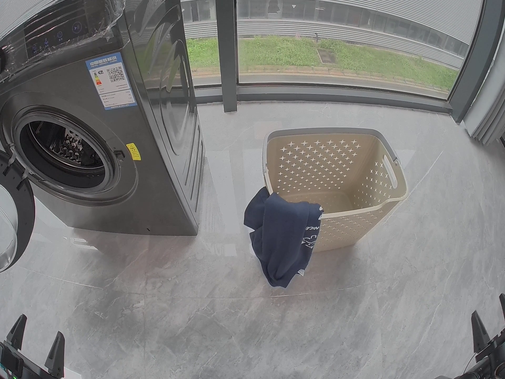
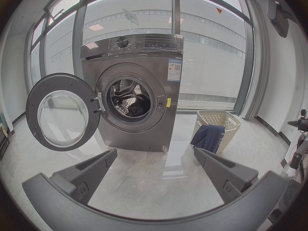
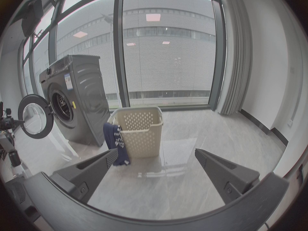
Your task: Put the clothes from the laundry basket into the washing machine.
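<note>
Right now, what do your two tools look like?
Left tool and right tool match: matte dark grey, two wedge-shaped fingers tapering to narrow tips, ribbed inner pads, a round fastener at each finger's base, all on a curved dark grey bar.

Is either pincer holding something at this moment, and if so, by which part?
Nothing is held. The left pincer and the right pincer are both open and empty; the navy garment hangs over the rim of the laundry basket.
</note>
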`<state>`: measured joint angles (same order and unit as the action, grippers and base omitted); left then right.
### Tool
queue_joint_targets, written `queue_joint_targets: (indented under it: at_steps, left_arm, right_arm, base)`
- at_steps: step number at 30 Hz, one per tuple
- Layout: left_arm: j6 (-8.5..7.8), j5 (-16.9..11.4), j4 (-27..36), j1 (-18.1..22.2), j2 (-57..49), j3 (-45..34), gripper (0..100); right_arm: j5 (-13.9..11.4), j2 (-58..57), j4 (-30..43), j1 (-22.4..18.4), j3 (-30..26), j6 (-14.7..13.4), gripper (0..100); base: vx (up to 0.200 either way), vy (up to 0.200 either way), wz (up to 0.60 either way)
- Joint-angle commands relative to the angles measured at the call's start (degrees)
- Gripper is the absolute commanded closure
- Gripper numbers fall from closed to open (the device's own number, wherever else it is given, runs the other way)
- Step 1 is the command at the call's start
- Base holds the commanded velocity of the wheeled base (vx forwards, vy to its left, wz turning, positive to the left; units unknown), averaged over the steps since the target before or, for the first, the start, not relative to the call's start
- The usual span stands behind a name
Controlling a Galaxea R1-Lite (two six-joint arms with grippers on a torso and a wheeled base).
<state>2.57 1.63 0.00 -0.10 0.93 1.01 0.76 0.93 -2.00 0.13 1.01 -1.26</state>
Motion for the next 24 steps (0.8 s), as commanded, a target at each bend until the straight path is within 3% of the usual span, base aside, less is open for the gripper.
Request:
queue_joint_targets:
  at_steps: [1, 3, 6, 8, 11, 12, 15, 16, 17, 19, 22, 23, 24]
  left_arm:
    - [-0.02, 0.04, 0.0, 0.01, -0.4, -0.92, 0]
    - [-0.02, 0.04, 0.0, 0.01, -0.4, -0.92, 0]
    - [0.15, 0.04, 0.0, 0.01, -0.31, -0.92, 0]
    - [0.15, 0.04, 0.0, 0.01, -0.4, -0.92, 0]
    - [0.24, 0.04, 0.0, 0.01, -0.31, -0.92, 0]
    - [0.15, 0.04, 0.0, 0.01, -0.31, -0.92, 0]
    - [0.24, 0.04, 0.0, 0.01, -0.4, -0.92, 0]
    - [0.24, 0.04, 0.0, 0.01, -0.4, -0.92, 0]
    - [0.24, 0.04, 0.0, 0.01, -0.31, -0.92, 0]
    - [0.24, 0.04, 0.0, 0.01, -0.31, -0.92, 0]
    - [0.24, 0.04, 0.0, 0.01, -0.31, -0.92, 0]
    - [0.24, 0.04, 0.0, 0.01, -0.31, -0.92, 0]
    - [0.24, 0.04, 0.0, 0.01, -0.31, -0.92, 0]
  right_arm:
    - [0.12, 0.74, -4.94, 0.57, 8.48, -2.35, 0]
    - [-0.23, 2.76, -3.19, 0.57, 10.41, -2.35, 0]
    - [-4.62, 8.92, 4.55, 0.83, 10.94, -2.17, 0]
    - [-8.67, 16.56, 4.99, 0.66, 10.85, -2.79, 0]
    - [-10.69, 28.25, 1.21, 0.83, 11.82, -3.84, 0]
    - [-10.69, 30.27, -0.02, 0.92, 12.0, -4.02, 0]
    - [-10.6, 45.83, -12.94, 3.47, 12.26, -4.55, 0]
    - [-10.6, 45.83, -12.94, 3.47, 12.26, -4.55, 0]
    - [-9.98, 53.39, -20.85, 7.34, 11.73, -5.69, 0]
    - [-8.93, 58.93, -25.86, 10.15, 11.29, -8.24, 0]
    - [-4.89, 64.55, -30.61, 15.16, 11.03, -11.84, 0]
    - [-4.89, 64.55, -30.61, 15.16, 11.03, -11.84, 0]
    - [-2.43, 66.31, -31.75, 19.64, 11.2, -13.86, 0]
  base:
    - [0.0, 0.0, 0.0]
    - [0.0, 0.0, 0.0]
    - [0.0, 0.0, 0.0]
    - [0.0, 0.0, 0.0]
    - [0.0, 0.0, 0.0]
    - [0.0, 0.0, 0.0]
    - [0.0, 0.0, 0.0]
    - [0.0, 0.0, 0.0]
    - [0.0, 0.0, 0.0]
    - [0.0, 0.0, 0.0]
    - [0.0, 0.0, 0.0]
    - [0.0, 0.0, 0.0]
    - [0.0, 0.0, 0.0]
